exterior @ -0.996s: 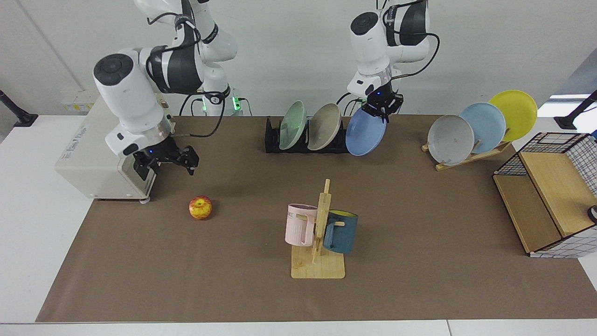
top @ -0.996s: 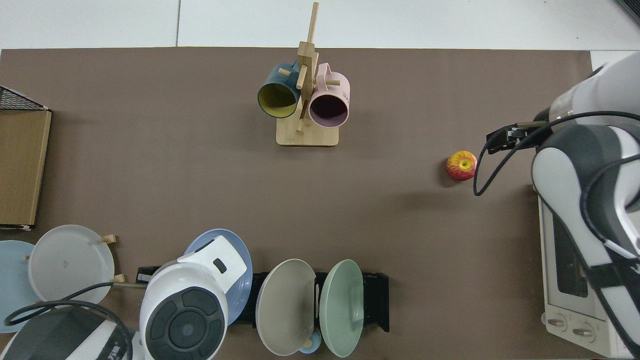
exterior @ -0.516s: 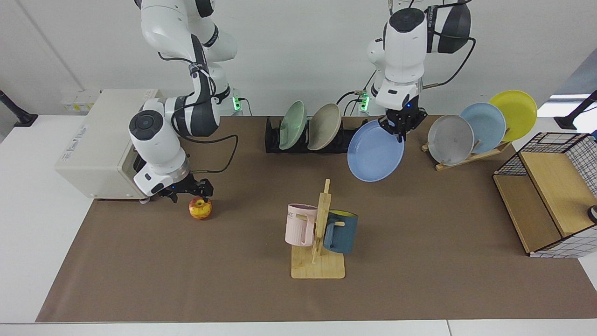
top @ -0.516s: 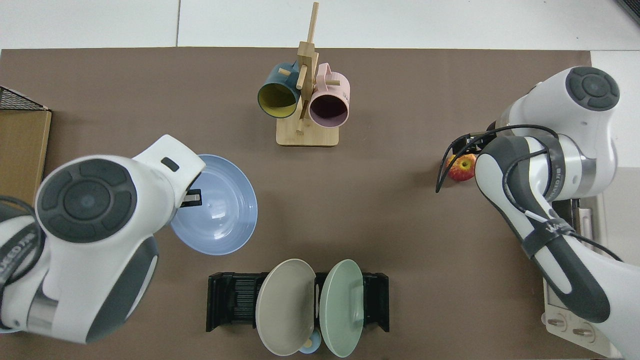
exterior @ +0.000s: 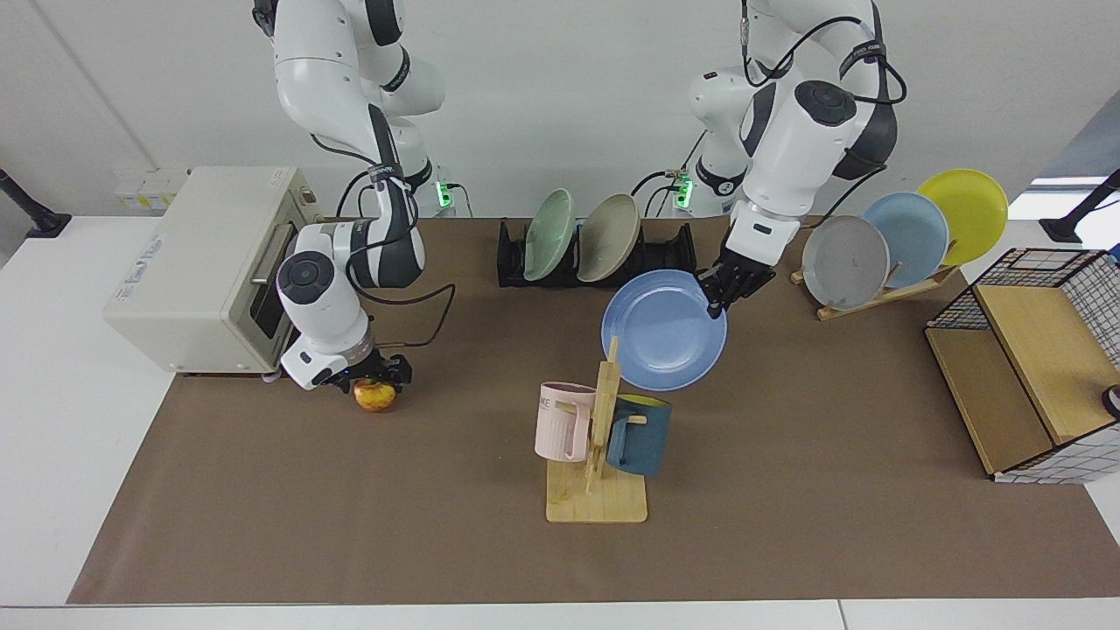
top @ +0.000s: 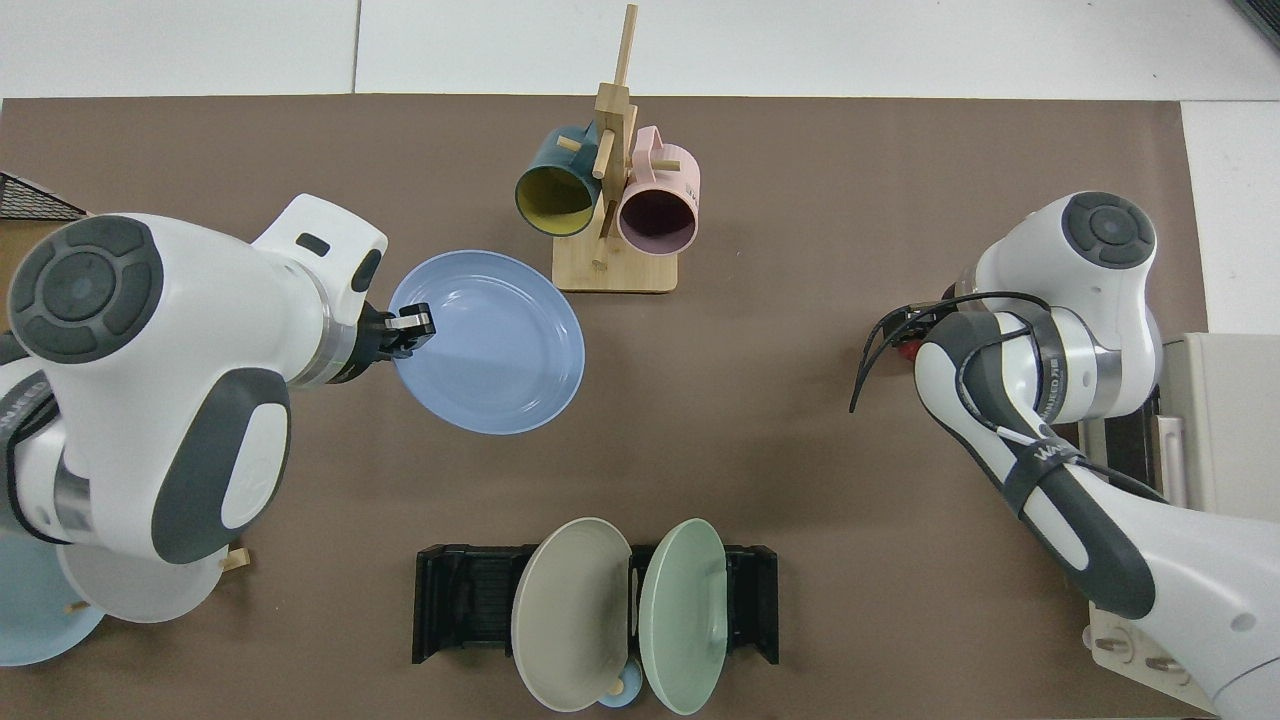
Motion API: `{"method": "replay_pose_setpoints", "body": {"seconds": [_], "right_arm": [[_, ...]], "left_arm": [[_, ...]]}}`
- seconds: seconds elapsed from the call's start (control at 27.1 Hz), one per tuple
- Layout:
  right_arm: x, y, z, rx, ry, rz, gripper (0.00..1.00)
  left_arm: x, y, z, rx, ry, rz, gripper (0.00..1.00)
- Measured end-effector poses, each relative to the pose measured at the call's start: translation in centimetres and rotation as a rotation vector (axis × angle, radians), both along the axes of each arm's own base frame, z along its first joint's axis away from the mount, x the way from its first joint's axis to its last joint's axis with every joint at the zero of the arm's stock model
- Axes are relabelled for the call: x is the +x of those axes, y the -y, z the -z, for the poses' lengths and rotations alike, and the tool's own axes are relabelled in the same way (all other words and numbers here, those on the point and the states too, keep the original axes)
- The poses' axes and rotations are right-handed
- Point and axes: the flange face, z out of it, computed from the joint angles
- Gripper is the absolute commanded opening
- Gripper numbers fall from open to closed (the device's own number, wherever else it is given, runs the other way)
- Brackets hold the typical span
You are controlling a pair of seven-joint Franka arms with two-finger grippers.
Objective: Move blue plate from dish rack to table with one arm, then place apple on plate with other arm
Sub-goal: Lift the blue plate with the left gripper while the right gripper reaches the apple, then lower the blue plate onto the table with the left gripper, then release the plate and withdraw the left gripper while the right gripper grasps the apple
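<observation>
We see the left gripper (exterior: 719, 296) clamped on the rim of the blue plate (exterior: 662, 331), holding it tilted in the air over the mat (exterior: 787, 490), between the dish rack (exterior: 669, 254) and the mug tree (exterior: 599, 437). From above the same gripper (top: 405, 330) pinches the plate (top: 490, 355) at its edge, and the plate sits nearly level just beside the mug tree's base (top: 615, 270). The plate is clear of the rack, which holds a green plate (exterior: 549, 234) and a beige plate (exterior: 608, 236) in its slots (its end nearest the left arm is bare).

The right gripper (exterior: 376, 378) is down at the apple (exterior: 375, 398), its black fingers straddling the top of the fruit, which rests on the mat in front of the oven (exterior: 201, 271). We cannot tell whether those fingers have closed on the apple or only sit around it. From above only a sliver of red apple (top: 908, 349) shows under the right arm's wrist.

A wooden stand (exterior: 884, 293) beside the left arm carries a grey plate (exterior: 844, 261), a pale blue plate (exterior: 906, 238) and a yellow plate (exterior: 962, 214). A pink mug (exterior: 562, 422) and a dark blue mug (exterior: 639, 435) hang on the tree.
</observation>
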Motion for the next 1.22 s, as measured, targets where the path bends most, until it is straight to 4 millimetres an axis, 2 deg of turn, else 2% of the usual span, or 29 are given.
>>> {"method": "replay_pose_setpoints", "body": {"seconds": [0.04, 0.07, 0.11, 0.15, 0.26, 0.37, 0.48, 0.59, 0.7, 0.81, 0.96, 1.03, 1.07, 1.11, 1.22], "right_arm": [[0.0, 0.0, 0.2, 0.000, 0.001, 0.000, 0.76], [0.0, 0.0, 0.5, 0.000, 0.001, 0.000, 0.50], [0.0, 0.0, 0.6, 0.000, 0.002, 0.000, 0.17], [0.0, 0.0, 0.7, 0.000, 0.002, -0.001, 0.00], [0.0, 0.0, 0.7, 0.000, 0.002, 0.000, 0.00], [0.1, 0.0, 0.6, 0.000, 0.007, -0.001, 0.00], [0.5, -0.2, 0.0, 0.001, 0.023, -0.004, 0.00], [1.3, -0.5, -1.5, 0.002, 0.039, -0.007, 0.00], [2.0, -0.7, -3.7, 0.001, 0.029, -0.007, 0.00], [2.4, -0.6, -6.9, 0.001, 0.024, -0.003, 0.00], [1.7, -0.5, -11.1, 0.001, 0.012, 0.001, 0.00], [0.9, -0.4, -13.0, 0.001, -0.003, 0.003, 0.00], [0.6, -0.4, -13.9, 0.000, -0.011, 0.003, 0.00], [0.2, -0.4, -14.7, 0.000, -0.017, 0.004, 0.00], [-0.5, -0.4, -17.8, 0.001, -0.023, 0.004, 0.00]], "left_arm": [[0.1, 0.5, 0.6, -0.010, 0.004, -0.001, 0.00], [0.2, 1.1, 1.4, -0.021, 0.008, -0.002, 0.00], [0.3, 1.9, 2.4, -0.030, 0.011, -0.005, 0.00], [0.3, 2.8, 3.6, -0.042, 0.014, -0.010, 0.00], [-0.3, 5.3, 7.1, -0.065, 0.012, -0.005, 0.00], [-1.7, 7.4, 9.7, -0.066, -0.013, 0.008, 0.00], [-3.4, 9.3, 11.2, -0.065, -0.023, 0.022, 0.00], [-4.8, 10.4, 12.5, -0.058, -0.036, 0.039, 0.00], [-5.9, 10.8, 13.7, -0.046, -0.056, 0.054, 0.00], [-6.3, 10.6, 14.4, -0.044, -0.050, 0.057, 0.00], [-6.3, 10.3, 14.4, -0.042, -0.042, 0.068, 0.00], [-6.3, 10.1, 14.4, -0.040, -0.039, 0.077, 0.36], [-6.2, 10.0, 14.4, -0.039, -0.037, 0.082, 0.60], [-6.2, 9.9, 14.4, -0.038, -0.036, 0.088, 0.76], [-6.0, 9.5, 14.6, -0.032, -0.035, 0.106, 0.95]]}}
